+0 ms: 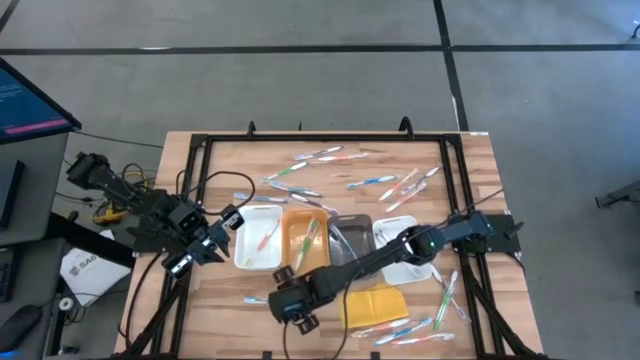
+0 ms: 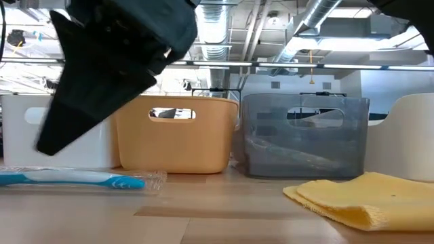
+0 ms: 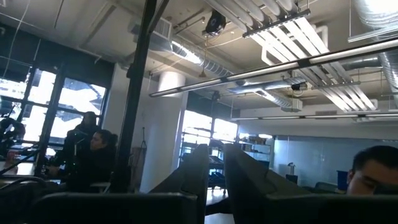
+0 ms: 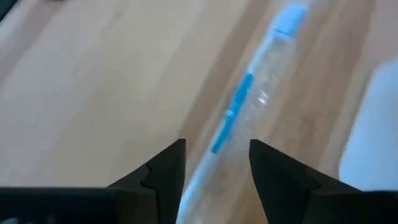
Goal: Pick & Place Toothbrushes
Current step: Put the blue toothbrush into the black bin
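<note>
My right gripper (image 1: 292,308) hung low near the front edge of the tabletop (image 1: 470,170), just in front of the white tray (image 1: 258,245) and the orange tray (image 1: 305,240), my arm stretched slantwise across the grey tray (image 1: 350,245). Its fingers (image 4: 163,174) stood apart, gripping nothing, and between them, a little ahead of the tips, lay a blue-and-white toothbrush (image 4: 249,102) in a clear wrapper, flat on the wood and running away from the claw in line with the gap. From table height the same toothbrush (image 2: 71,179) lay in front of the white tray, with my dark claw just above it and not touching. The yellow pad (image 1: 372,305) sat just beside the claw toward the right edge, with several toothbrushes (image 1: 405,330) scattered past it by the front right corner. More toothbrushes (image 1: 320,155) lay loose along the back part of the tabletop, and a few lay inside the white and orange trays. My left gripper (image 1: 222,228) waited at the left edge, by the white tray, raised and tilted up toward the room, its fingers (image 3: 193,180) nearly together and empty.
</note>
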Tool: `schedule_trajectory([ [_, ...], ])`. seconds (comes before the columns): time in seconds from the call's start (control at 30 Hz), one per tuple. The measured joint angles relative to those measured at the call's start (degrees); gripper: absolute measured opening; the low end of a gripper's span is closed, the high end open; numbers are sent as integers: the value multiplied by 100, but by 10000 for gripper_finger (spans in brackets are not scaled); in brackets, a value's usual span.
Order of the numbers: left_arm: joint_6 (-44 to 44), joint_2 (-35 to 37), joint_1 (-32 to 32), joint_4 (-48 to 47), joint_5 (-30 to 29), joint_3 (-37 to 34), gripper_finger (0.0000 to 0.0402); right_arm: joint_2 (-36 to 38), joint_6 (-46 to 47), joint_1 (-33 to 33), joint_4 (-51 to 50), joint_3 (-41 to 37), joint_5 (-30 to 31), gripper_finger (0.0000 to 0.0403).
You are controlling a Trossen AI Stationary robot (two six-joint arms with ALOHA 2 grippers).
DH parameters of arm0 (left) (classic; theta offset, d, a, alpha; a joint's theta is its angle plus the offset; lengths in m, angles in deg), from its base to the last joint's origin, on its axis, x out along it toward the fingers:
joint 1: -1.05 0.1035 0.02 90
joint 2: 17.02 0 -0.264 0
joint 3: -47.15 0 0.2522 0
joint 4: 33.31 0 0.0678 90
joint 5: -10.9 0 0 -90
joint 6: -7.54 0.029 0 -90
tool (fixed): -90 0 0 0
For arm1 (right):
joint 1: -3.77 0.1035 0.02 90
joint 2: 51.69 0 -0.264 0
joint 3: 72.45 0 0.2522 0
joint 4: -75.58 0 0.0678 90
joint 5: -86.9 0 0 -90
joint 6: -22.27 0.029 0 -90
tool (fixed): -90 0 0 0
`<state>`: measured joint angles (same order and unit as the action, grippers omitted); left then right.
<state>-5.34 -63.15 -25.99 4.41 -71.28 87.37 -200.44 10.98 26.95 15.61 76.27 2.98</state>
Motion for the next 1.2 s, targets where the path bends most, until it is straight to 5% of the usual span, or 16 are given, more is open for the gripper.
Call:
schedule_trajectory([
  [0.27, 12, 0, 0, 0, -2, 0, 44, 7, -149, -50, 17, -15, -613, 195],
  [0.8, 20, 0, -1, 2, -2, 0, 44, -57, -1281, -37, -380, -33, -542, 187],
  [1.2, 20, 0, 1, 3, -4, 0, 44, -138, -1097, -166, -482, -44, -765, 174],
])
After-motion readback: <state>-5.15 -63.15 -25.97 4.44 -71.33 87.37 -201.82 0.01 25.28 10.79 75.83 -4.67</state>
